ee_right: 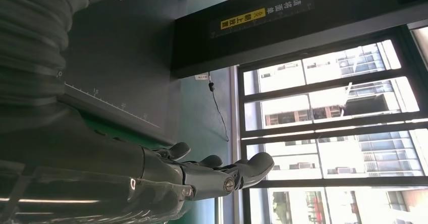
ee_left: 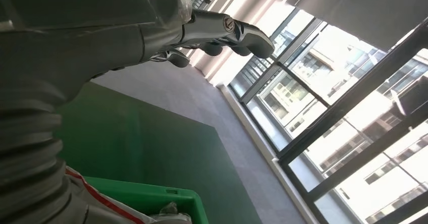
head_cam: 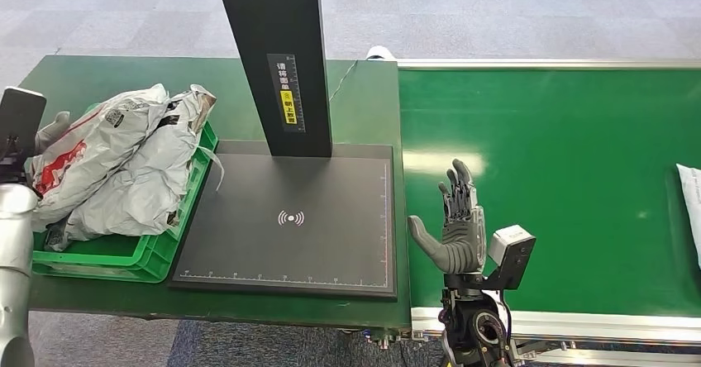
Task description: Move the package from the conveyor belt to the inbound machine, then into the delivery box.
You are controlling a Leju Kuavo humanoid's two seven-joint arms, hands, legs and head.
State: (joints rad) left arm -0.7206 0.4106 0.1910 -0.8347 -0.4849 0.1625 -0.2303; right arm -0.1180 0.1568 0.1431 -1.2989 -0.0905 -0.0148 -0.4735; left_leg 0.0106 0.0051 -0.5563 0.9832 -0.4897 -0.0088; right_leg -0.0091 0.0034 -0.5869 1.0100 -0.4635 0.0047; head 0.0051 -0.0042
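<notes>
A white package lies on the green conveyor belt at the far right, cut off by the picture's edge. My right hand stands upright over the belt's left end, fingers straight and apart, holding nothing. The inbound machine's dark scan plate with a white wireless mark lies left of that hand, its black post rising behind. My left hand is at the far left beside the green delivery box, fingers extended and empty.
Several grey and white bagged parcels fill the green box on the green table. A thin cable runs across the table behind the plate. Grey carpet lies beyond; large windows appear in the wrist views.
</notes>
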